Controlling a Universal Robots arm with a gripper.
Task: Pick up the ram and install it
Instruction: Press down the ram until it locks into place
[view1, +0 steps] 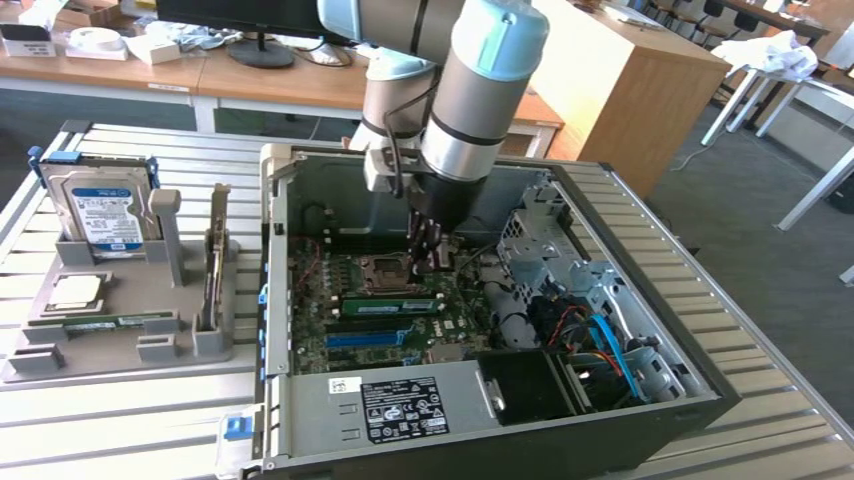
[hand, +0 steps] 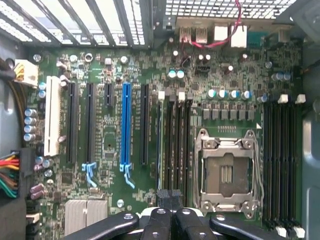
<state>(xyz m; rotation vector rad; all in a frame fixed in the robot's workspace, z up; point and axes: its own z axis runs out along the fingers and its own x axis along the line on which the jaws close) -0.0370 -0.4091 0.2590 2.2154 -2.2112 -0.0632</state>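
Your gripper (view1: 427, 262) sits inside the open computer case (view1: 694, 370), low over the motherboard (hand: 150, 100), and its jaws are closed together with nothing between them. In the wrist view the fingertips (hand: 170, 197) meet just at the end of a memory slot (hand: 172, 145), with the empty processor socket (hand: 227, 172) right beside them. The ram (view1: 390, 305) lies seated in a slot on the board, just below the jaws in the exterior view. Well apart from the jaws, toward the exterior view's left, the grey parts holder (view1: 120, 340) carries a hard drive (view1: 107, 215) standing upright.
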